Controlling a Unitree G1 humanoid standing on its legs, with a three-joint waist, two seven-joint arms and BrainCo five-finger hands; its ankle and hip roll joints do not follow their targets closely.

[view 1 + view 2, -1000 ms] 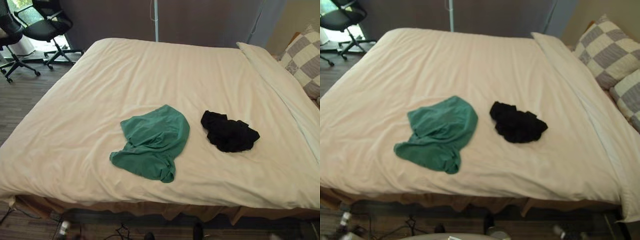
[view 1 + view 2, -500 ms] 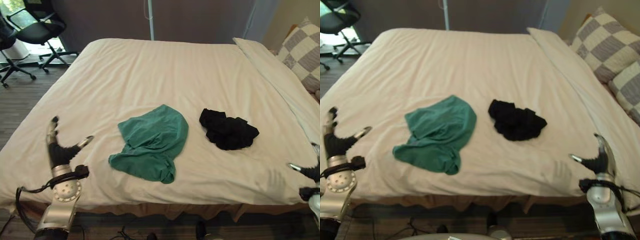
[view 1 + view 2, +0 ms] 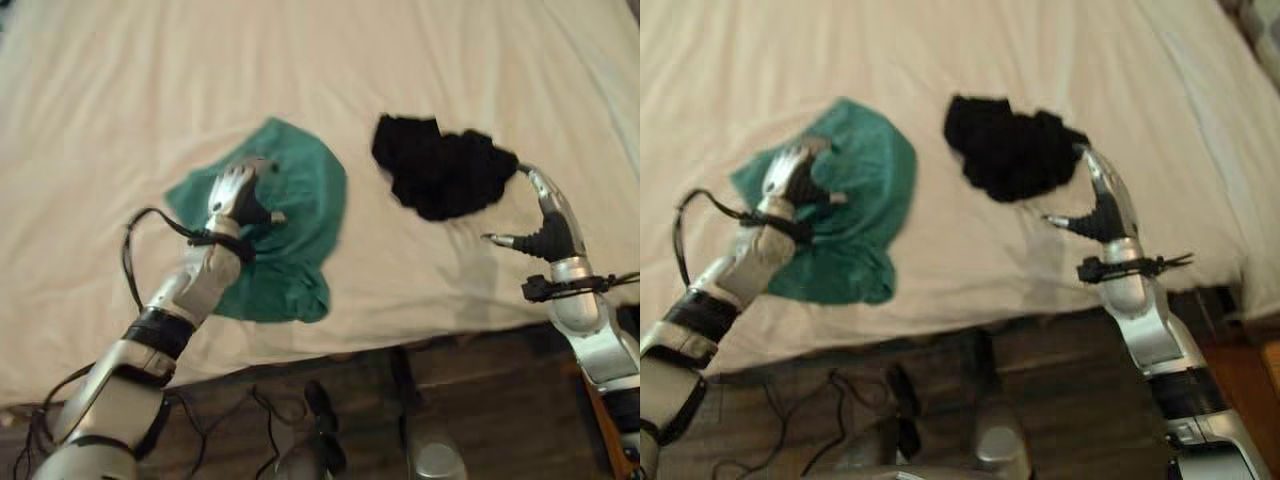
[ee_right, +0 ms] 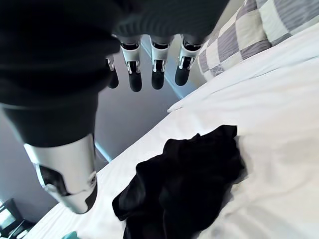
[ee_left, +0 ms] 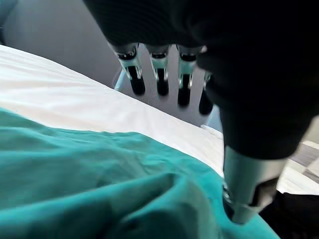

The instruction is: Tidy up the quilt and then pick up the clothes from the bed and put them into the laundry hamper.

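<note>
A: Item one, green garment (image 3: 275, 225). Location?
B: Near-left part of the bed, flat on the cream quilt (image 3: 120, 110). Crumpled, with folds bunched toward the near edge.

A: Left hand (image 3: 240, 192)?
B: Resting over the far part of the green cloth, fingers (image 5: 158, 74) fairly straight and spread, thumb apart. Nothing gathered in it; palm side just above or touching the fabric, hard to say which.

A: Item two?
B: Black garment (image 3: 440, 170), wadded in a heap right of the green one, apart from it, on the same quilt.

A: Right hand (image 3: 548, 228)?
B: Just beside the black heap on its near-right side. Fingers extended toward the cloth, thumb out to the side, empty. Seen from the wrist, dark-tipped fingers (image 4: 157, 62) lined up above the heap without contact.

A: Handling notes?
B: Both likely light, limp, no stiffness; apt to drape and trail if lifted by an edge. Little slip on the quilt cover, though the cover itself could come up with a deep pinch.

A: Recommended hold?
B: Green: at the bunched ridge in the middle, where folds give bulk to close on. Black: at the crown of the heap, scooping several layers at once.

A: Other entries?
B: Checked pillow (image 4: 259, 30) at the far right. Hamper not located.
</note>
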